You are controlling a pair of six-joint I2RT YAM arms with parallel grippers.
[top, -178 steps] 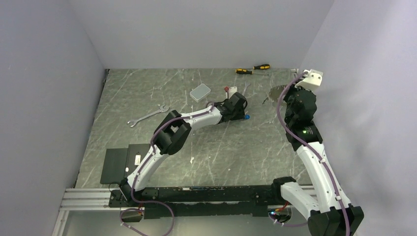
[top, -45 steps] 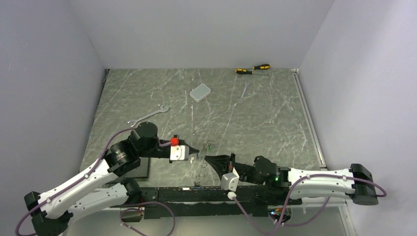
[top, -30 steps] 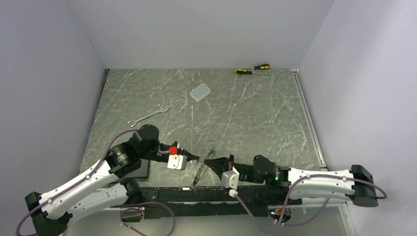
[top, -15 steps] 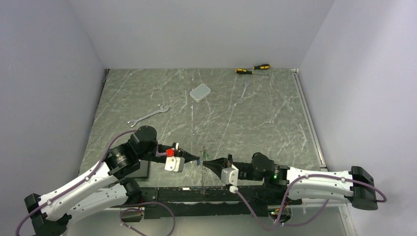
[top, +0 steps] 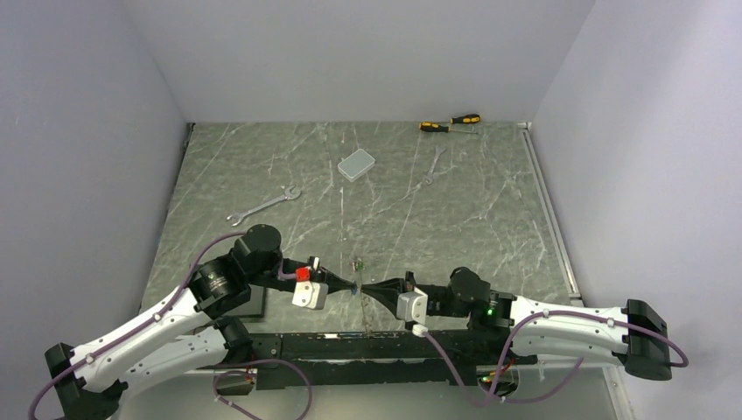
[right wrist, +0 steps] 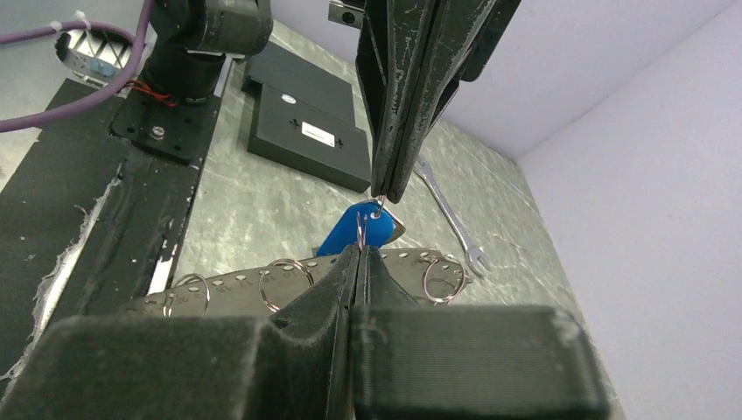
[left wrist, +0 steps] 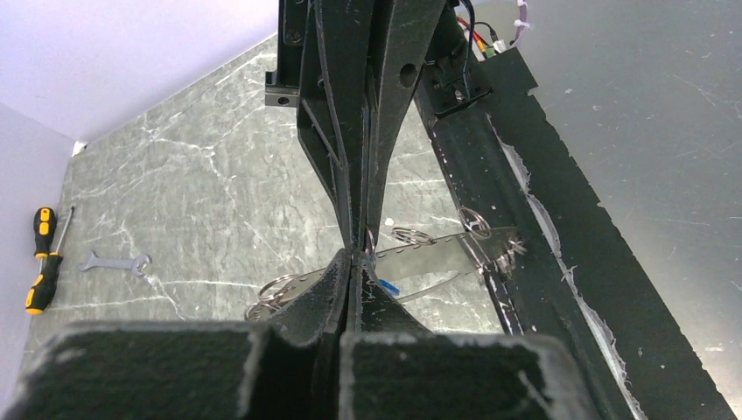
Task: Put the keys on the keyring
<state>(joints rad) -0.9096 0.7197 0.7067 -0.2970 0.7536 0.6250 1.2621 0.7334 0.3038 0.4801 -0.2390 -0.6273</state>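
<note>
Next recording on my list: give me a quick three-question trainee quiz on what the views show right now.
1. True or false: the left gripper and the right gripper are both shut, tips nearly meeting.
2. In the right wrist view, which head colour has the key at the fingertips? A green, B blue, C black.
3. Fill in: the screwdrivers lie at the ___ edge of the table.
Key: 1 true; 2 B; 3 far.

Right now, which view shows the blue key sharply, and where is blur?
Right wrist: the blue key is sharp, the right gripper's fingers blurred. Left wrist: the left gripper's fingers blurred, key mostly hidden. Top external: even light, key a speck.
</note>
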